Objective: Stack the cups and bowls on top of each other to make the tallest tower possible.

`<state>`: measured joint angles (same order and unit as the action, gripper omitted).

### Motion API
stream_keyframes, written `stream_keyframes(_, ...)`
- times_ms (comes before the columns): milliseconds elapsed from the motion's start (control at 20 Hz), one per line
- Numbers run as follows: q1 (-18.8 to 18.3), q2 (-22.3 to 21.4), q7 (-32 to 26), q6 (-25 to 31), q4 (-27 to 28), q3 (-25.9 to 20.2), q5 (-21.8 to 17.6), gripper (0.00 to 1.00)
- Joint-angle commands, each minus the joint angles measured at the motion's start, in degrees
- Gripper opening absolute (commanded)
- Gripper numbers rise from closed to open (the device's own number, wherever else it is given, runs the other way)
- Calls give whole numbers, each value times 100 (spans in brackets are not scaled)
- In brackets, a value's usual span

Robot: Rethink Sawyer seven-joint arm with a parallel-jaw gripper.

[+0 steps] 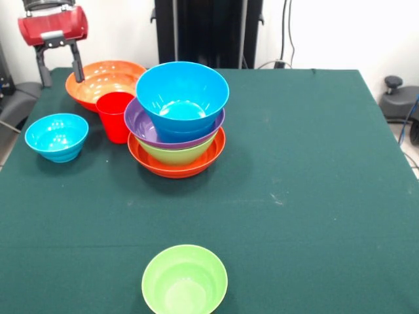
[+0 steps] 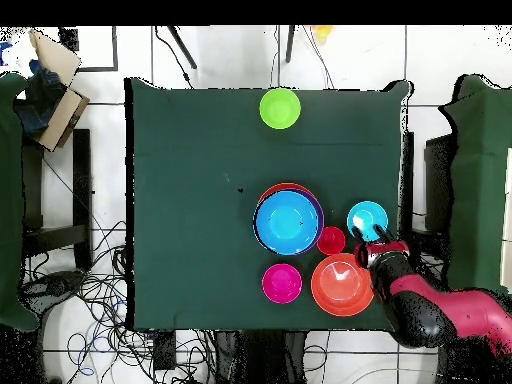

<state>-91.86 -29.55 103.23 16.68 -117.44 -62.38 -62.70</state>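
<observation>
The tower (image 1: 177,140) stands left of the table's middle: a wide orange bowl as base, then a green, a purple and a big blue bowl (image 1: 182,95) on top; it also shows in the overhead view (image 2: 288,220). The red cup (image 1: 116,116) stands upright beside its left side. A second wide orange bowl (image 1: 105,82) sits behind the cup. A small blue bowl (image 1: 57,136) sits at the left. A green bowl (image 1: 184,280) sits alone at the near edge. A magenta bowl (image 2: 282,283) shows only from overhead. My gripper (image 1: 60,70) is open and empty, over the small blue bowl.
The green table cloth (image 1: 308,196) covers the whole table. The table's left edge runs close to the small blue bowl. Chairs and cables lie around the table in the overhead view.
</observation>
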Motion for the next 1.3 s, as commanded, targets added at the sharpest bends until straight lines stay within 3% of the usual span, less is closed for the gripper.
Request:
stream_keyframes(50,458,120,-941,-517,-222,-100,-782,100)
stream_keyframes(200,563,-243,-839,-245,-336,-114,-499,100)
stream_keyframes(500,880,-1049,-1084,1341,-371,262,597,100)
stream_keyframes(650,938,-1204,-1170,1715,-388,391,852,100)
stream_keyframes(1000,1408,-732,-917,1922,29,1174,176,100)
stream_keyframes(1150,1539,-640,-834,1863,121,1258,114,100)
stream_keyframes(1200,1470,-578,-773,1517,81,1202,3,100)
stream_keyframes(1300,1585,-636,-754,1668,122,1305,38,100)
